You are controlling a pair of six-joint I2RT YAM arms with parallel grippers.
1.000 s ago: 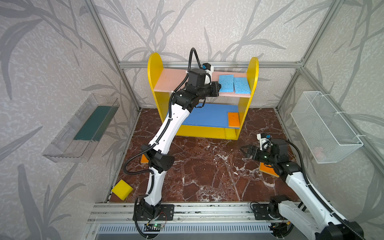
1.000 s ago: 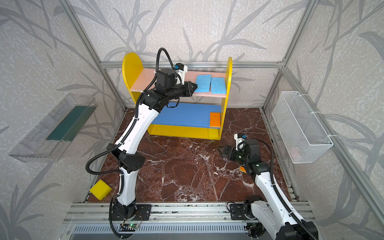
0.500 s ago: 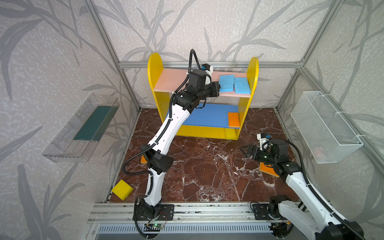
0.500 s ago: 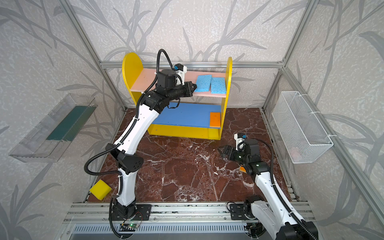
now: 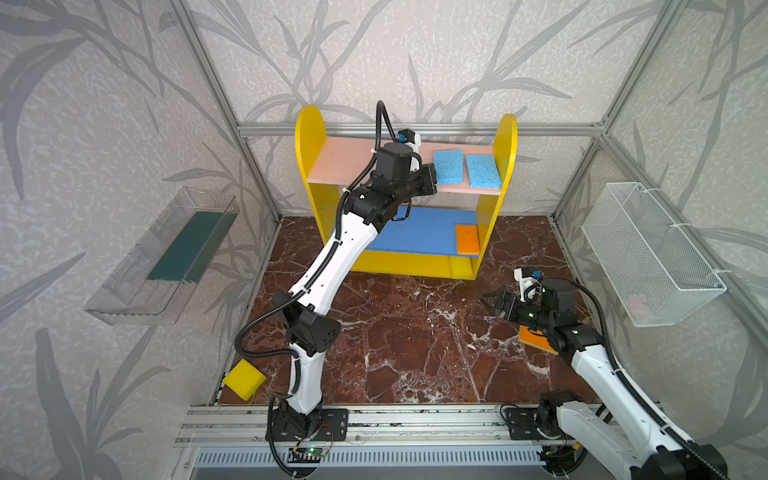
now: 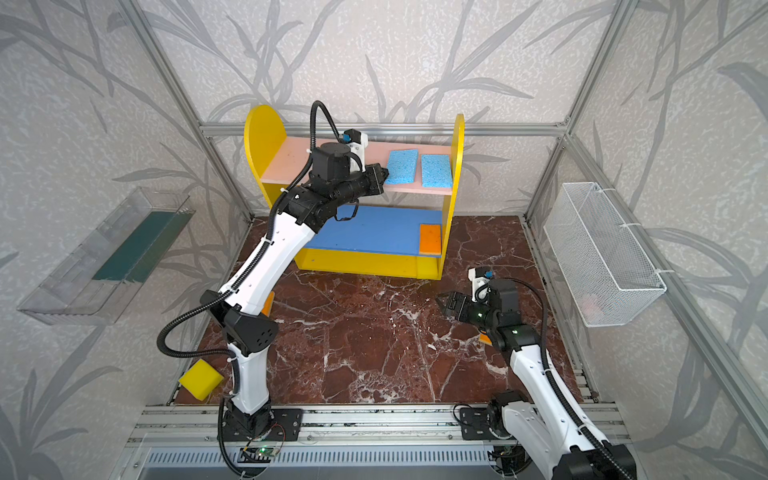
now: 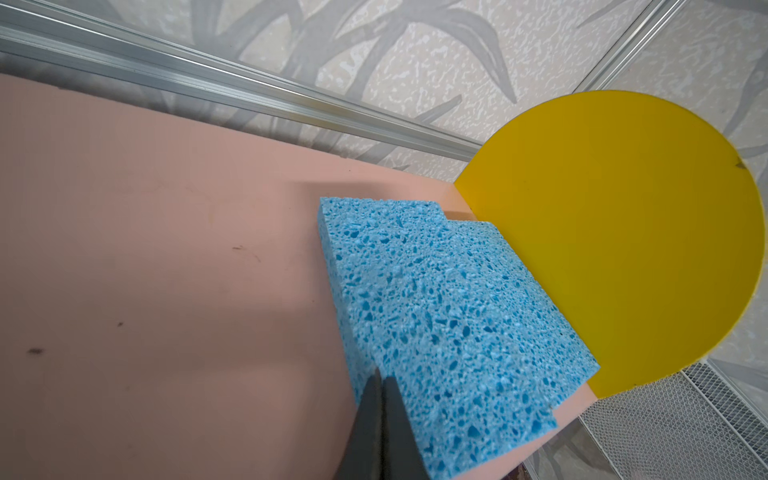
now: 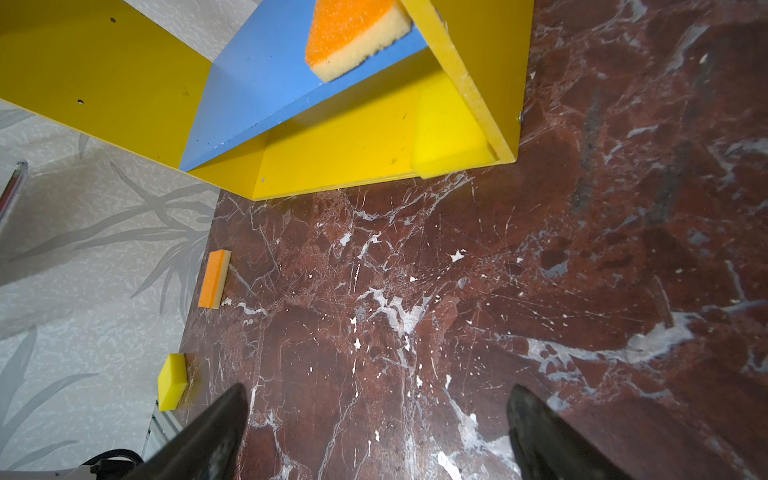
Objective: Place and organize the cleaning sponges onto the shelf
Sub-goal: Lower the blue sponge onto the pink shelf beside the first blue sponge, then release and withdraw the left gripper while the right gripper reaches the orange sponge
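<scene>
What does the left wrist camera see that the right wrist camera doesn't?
Only left wrist: two blue sponges on the pink board, and the shut left hand. Only right wrist: an orange sponge on the blue board, a second orange sponge and a yellow sponge on the floor, and the open right hand. Both: the shelf's yellow side and the leafy wall.

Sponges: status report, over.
Left gripper shut, pinching the edge of a blue sponge on the pink board. Right gripper open, empty. Floor: yellow sponge, orange sponges. Nothing in the way.
</scene>
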